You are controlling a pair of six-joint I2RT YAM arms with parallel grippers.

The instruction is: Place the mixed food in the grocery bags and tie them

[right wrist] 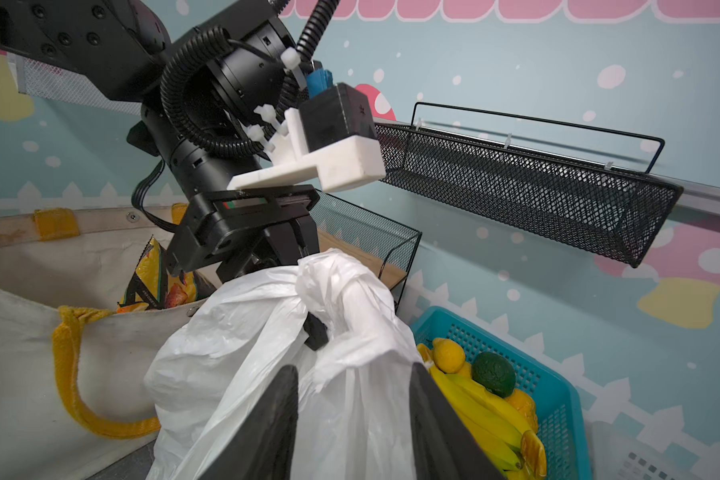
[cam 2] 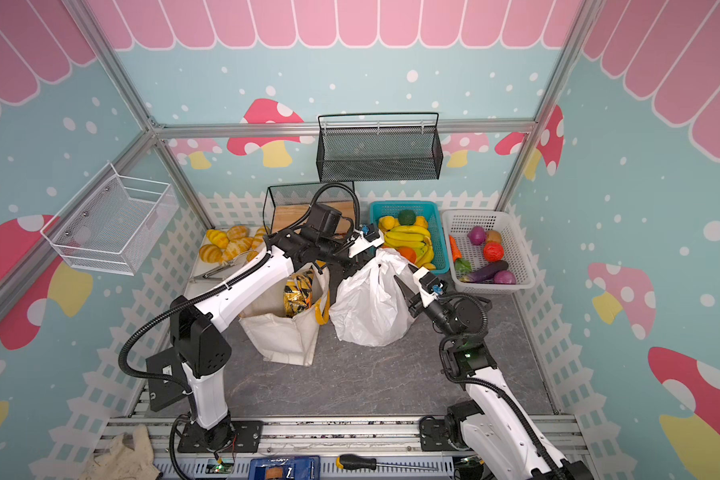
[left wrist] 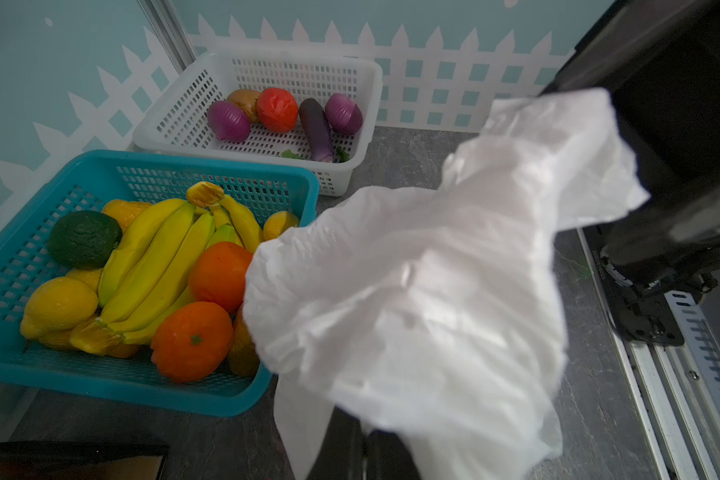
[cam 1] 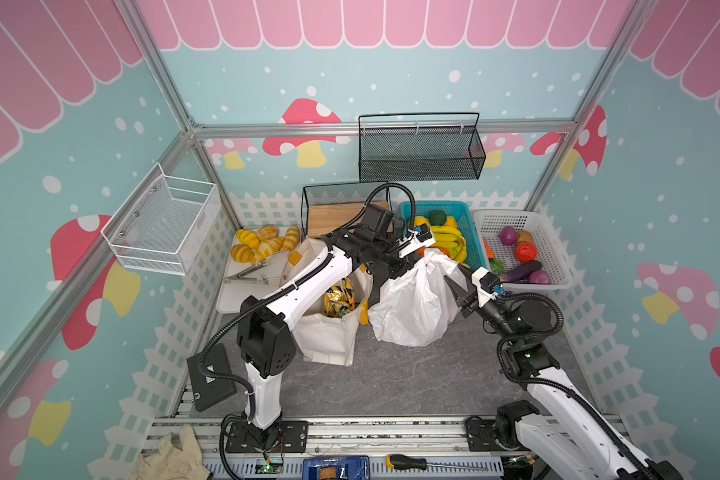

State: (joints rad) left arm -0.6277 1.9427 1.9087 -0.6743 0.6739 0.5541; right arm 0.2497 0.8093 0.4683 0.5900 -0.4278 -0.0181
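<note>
White plastic bag (cam 1: 412,303), neck bunched, stands mid-bench just beside a cream canvas tote (cam 1: 329,336).
Crinkly and bulging, the bag sits on the grey bench (cam 1: 391,382); a gold-black snack packet (cam 1: 339,300) shows inside the tote. The left arm (cam 1: 308,276) stretches over the tote, and the left jaws are clamped on the bag's gathered neck, their tips buried in plastic. The right arm (cam 1: 558,390) comes in high from the near right; the right jaws stand parted astride the bag's flank, and I cannot tell if they touch it. The bag's contents are hidden.
</note>
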